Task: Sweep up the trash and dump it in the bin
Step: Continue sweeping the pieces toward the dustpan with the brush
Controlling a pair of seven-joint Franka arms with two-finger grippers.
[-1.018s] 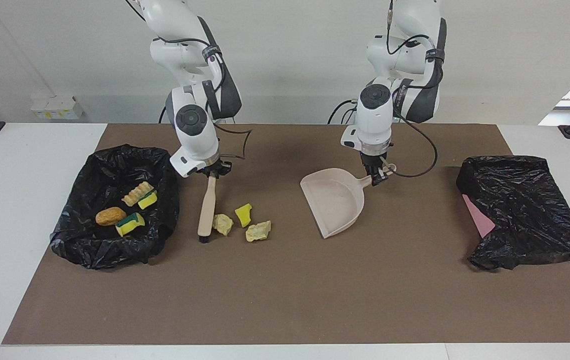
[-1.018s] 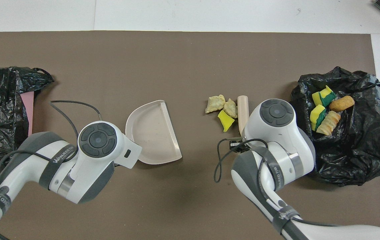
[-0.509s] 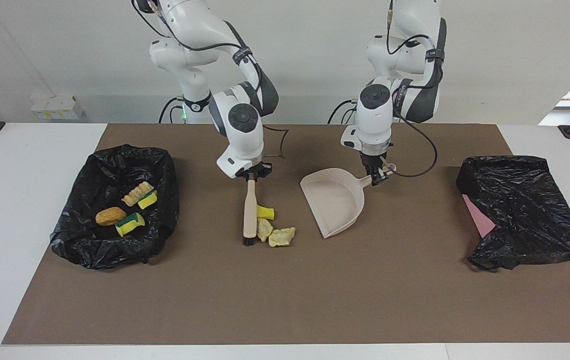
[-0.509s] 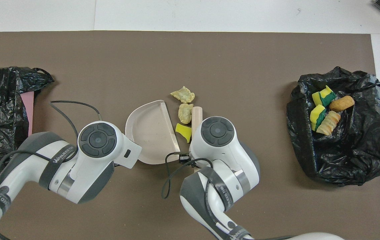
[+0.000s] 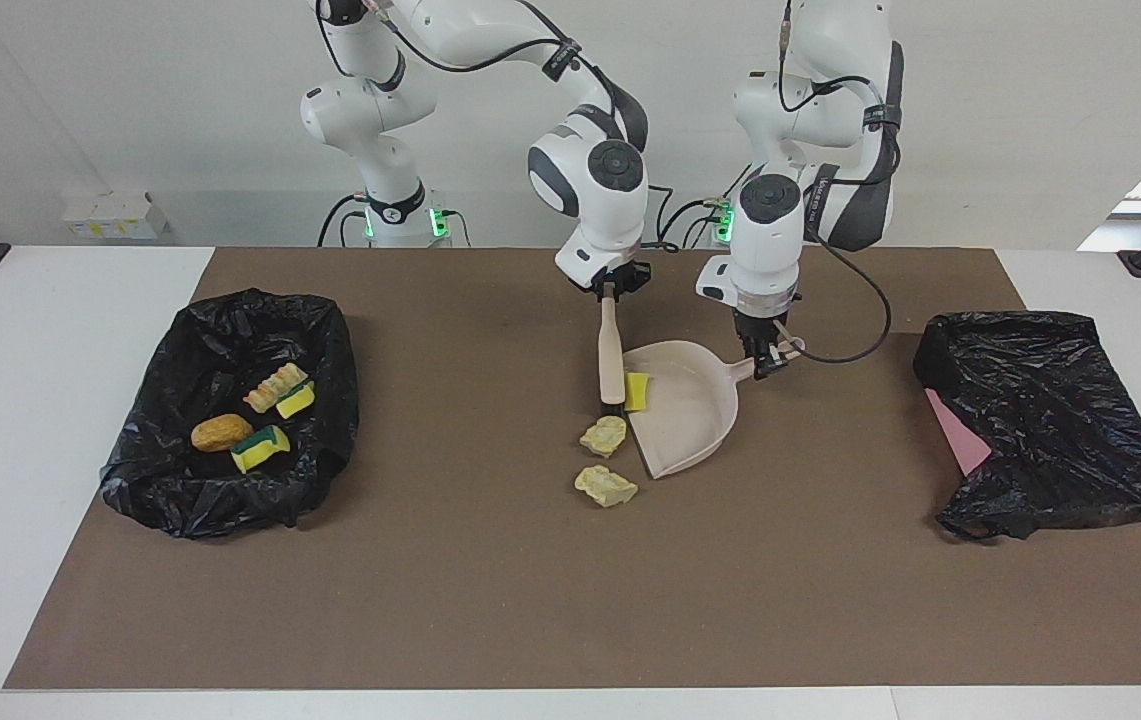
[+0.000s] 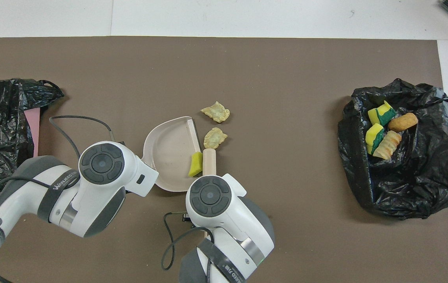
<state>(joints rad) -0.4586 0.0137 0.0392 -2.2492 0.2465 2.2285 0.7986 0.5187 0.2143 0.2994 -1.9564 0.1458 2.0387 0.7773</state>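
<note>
My right gripper (image 5: 612,289) is shut on the handle of the beige brush (image 5: 611,352), whose head rests at the dustpan's open lip. On the handle of the beige dustpan (image 5: 682,404) my left gripper (image 5: 766,358) is shut, with the pan flat on the mat. One yellow sponge bit (image 5: 637,390) lies just inside the lip, against the brush (image 6: 209,161). Two tan lumps (image 5: 604,435) (image 5: 606,485) lie on the mat outside the lip, farther from the robots. The bin (image 5: 325,330), lined with a black bag, holds several scraps (image 5: 260,447).
A second black bag (image 5: 1050,420) with a pink sheet (image 5: 958,432) showing under it lies at the left arm's end of the brown mat (image 5: 530,600). Cables hang by both wrists. In the overhead view both arms hide their own grippers.
My right arm swept the brush and three scraps from beside the bin to the dustpan. The yellow bit went onto the pan; the two lumps slipped past the lip. The pan shifted slightly.
</note>
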